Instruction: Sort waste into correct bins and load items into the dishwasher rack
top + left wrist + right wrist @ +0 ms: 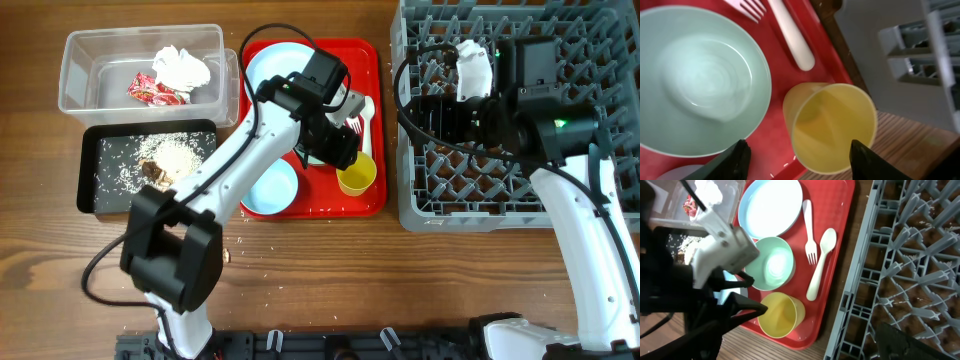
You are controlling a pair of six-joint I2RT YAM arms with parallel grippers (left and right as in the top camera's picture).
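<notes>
My left gripper (pixel 338 150) (pixel 800 160) is open above the red tray, one finger on each side of the upright yellow cup (pixel 357 177) (pixel 832 127) (pixel 781 314). Beside the cup sit the pale green bowl (pixel 700 80) (pixel 771 262), the pale blue bowl (pixel 270 187), the pale blue plate (pixel 275 65) (pixel 771 207), and the white fork (pixel 809 230) and spoon (pixel 822 260). My right gripper (pixel 425 110) (pixel 820 335) is open and empty over the left edge of the grey dishwasher rack (pixel 500 190) (pixel 910 255). The napkin (pixel 182 66) and wrapper (pixel 150 92) lie in the clear tub (pixel 75 70). Rice scraps (pixel 170 158) lie in the black tray (pixel 90 170).
The red tray (pixel 375 60) stands between the two bins and the rack. A strip of bare wood separates the tray from the rack wall. A few rice grains lie on the table in front of the tray (pixel 240 250).
</notes>
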